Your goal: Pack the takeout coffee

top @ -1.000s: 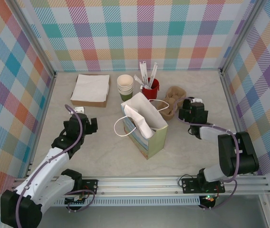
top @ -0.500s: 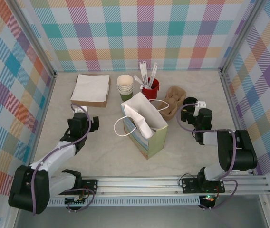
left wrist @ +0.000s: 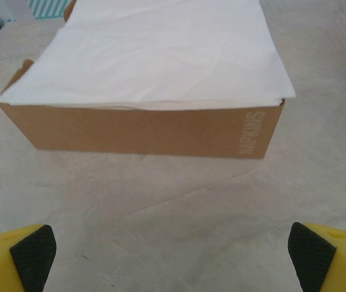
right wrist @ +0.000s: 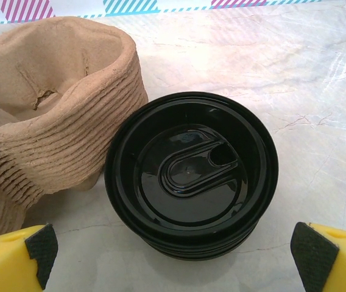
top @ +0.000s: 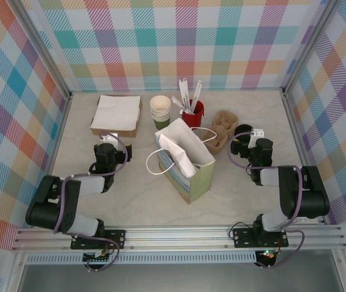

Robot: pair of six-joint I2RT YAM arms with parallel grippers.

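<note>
The takeout coffee is hidden from me. An open paper bag (top: pixel 198 174) with white handles stands upright in the middle of the table. My left gripper (top: pixel 108 145) (left wrist: pixel 173 258) hovers low and open in front of a brown napkin box (top: pixel 116 115) (left wrist: pixel 142 129), with bare table between its fingertips (left wrist: pixel 34 250). My right gripper (top: pixel 250 139) (right wrist: pixel 173 260) is open too, pointing at a short stack of black lids (top: pixel 242 130) (right wrist: pixel 191 173) that lies on the table just ahead of its fingertips (right wrist: pixel 40 246).
A stack of lidless cups (top: pixel 160 110) and a red cup of stirrers (top: pixel 193 113) stand behind the bag. A pile of brown pulp cup carriers (top: pixel 222 129) (right wrist: pixel 54 131) touches the lids on their left. Plaid walls close in the table on three sides.
The left arm has folded back, and its gripper has shifted right and towards the napkin box. The right gripper drew slightly to the right, then held still. Both stayed open.
</note>
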